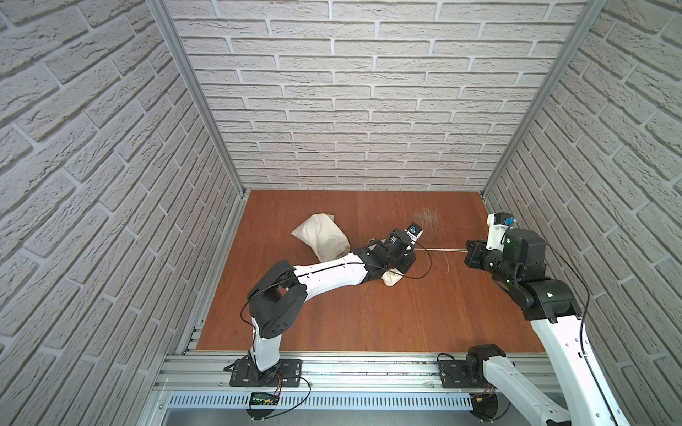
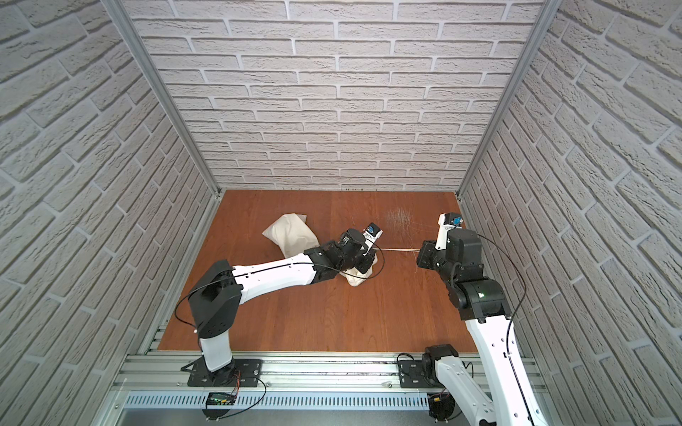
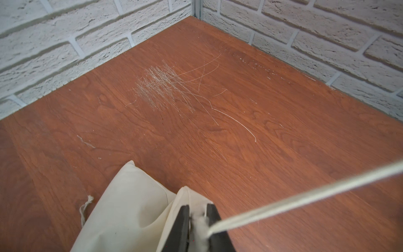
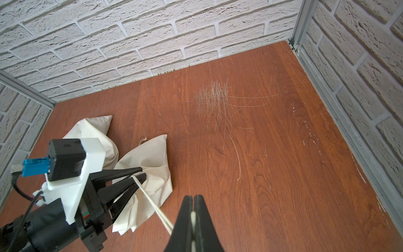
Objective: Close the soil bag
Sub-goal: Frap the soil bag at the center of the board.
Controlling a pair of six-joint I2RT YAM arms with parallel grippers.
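Presently my left gripper nips the soil bag mouth and my right gripper pinches the cord; overpulling could drag the bag free.

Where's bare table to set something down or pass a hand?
Free: the front of the table, from its near edge to the soil bag; the rear strip by the back wall, around the scratched patch. Crowded: the middle band, where the left gripper grips the bag's mouth and the cord runs taut to the right gripper.
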